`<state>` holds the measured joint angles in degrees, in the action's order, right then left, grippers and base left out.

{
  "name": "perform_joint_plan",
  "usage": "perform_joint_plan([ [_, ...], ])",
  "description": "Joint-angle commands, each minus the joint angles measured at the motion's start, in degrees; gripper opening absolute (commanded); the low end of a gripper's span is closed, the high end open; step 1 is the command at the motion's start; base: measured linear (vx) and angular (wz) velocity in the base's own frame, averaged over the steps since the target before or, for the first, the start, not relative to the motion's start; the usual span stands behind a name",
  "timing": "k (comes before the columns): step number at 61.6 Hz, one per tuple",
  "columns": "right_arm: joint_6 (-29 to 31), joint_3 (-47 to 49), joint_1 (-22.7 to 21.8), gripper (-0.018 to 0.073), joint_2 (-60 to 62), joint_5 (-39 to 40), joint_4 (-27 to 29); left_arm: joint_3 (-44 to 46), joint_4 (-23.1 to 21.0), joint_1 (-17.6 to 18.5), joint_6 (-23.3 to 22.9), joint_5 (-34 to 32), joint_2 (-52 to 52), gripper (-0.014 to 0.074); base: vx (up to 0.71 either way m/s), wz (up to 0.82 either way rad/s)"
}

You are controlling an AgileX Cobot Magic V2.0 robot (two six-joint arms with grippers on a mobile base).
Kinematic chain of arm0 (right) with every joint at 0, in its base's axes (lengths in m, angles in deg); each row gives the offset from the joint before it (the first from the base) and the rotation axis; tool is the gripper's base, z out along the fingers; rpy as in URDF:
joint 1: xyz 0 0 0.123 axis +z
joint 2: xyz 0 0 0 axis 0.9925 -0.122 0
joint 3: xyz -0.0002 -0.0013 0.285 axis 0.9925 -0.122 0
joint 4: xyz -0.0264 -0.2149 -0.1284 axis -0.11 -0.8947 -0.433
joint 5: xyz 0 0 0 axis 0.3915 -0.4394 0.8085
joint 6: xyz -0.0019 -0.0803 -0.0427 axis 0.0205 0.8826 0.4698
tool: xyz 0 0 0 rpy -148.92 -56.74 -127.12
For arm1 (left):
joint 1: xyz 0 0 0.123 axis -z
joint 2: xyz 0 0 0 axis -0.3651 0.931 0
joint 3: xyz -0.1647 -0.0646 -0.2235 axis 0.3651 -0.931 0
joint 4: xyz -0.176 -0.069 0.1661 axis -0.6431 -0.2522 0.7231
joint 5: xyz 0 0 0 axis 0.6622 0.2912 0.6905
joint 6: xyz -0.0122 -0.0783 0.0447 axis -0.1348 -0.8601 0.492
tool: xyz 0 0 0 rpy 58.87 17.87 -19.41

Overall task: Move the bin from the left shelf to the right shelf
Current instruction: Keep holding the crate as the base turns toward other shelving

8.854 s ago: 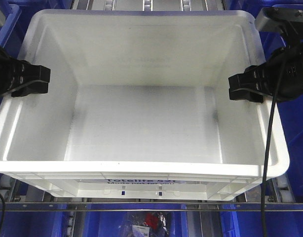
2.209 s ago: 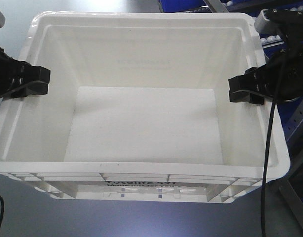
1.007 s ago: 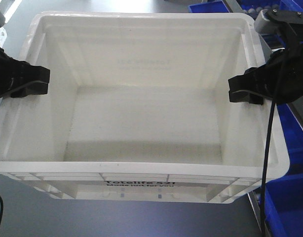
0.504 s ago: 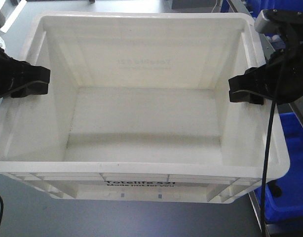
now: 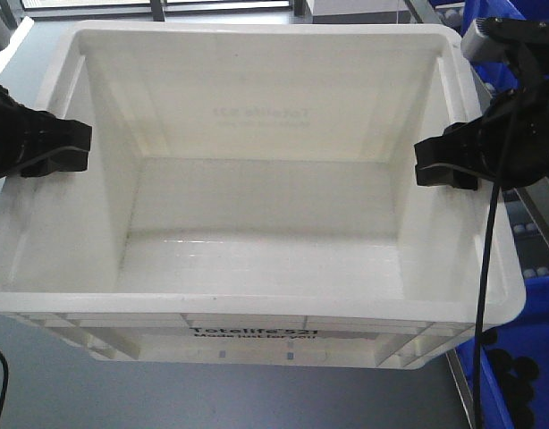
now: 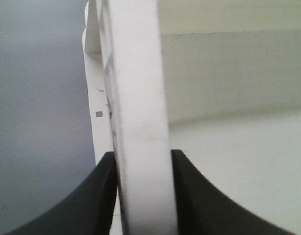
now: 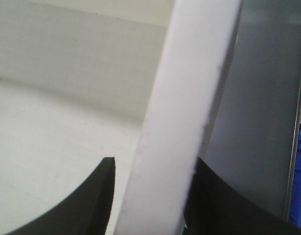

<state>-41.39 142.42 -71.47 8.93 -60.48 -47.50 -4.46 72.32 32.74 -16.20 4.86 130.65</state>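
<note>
Jaws clamp the bin rim on both sides.

You see the bin, a large white rectangular plastic tote, upright and level, with its open top facing the front camera and nothing inside. Its thick rim is ribbed underneath, and black "Totelife 521" print runs along the near outer wall. The left claw pinches the left rim and the right claw pinches the right rim, with one finger on each side of the wall.
</note>
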Motion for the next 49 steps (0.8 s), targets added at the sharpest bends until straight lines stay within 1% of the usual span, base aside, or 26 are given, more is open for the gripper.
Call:
perform_joint_plan([
  [1, 1.0, 1.9, -0.3, -0.0004, 2.0, 4.0, -0.4, 2.0, -2.5, 0.3, 2.6, -5.4, -2.5, -0.0008, 0.47, 0.03],
  [49, 1.0, 1.9, -0.3, -0.0004, 2.0, 4.0, -0.4, 2.0, -2.5, 0.3, 2.6, -5.4, -2.5, -0.0008, 0.47, 0.12],
])
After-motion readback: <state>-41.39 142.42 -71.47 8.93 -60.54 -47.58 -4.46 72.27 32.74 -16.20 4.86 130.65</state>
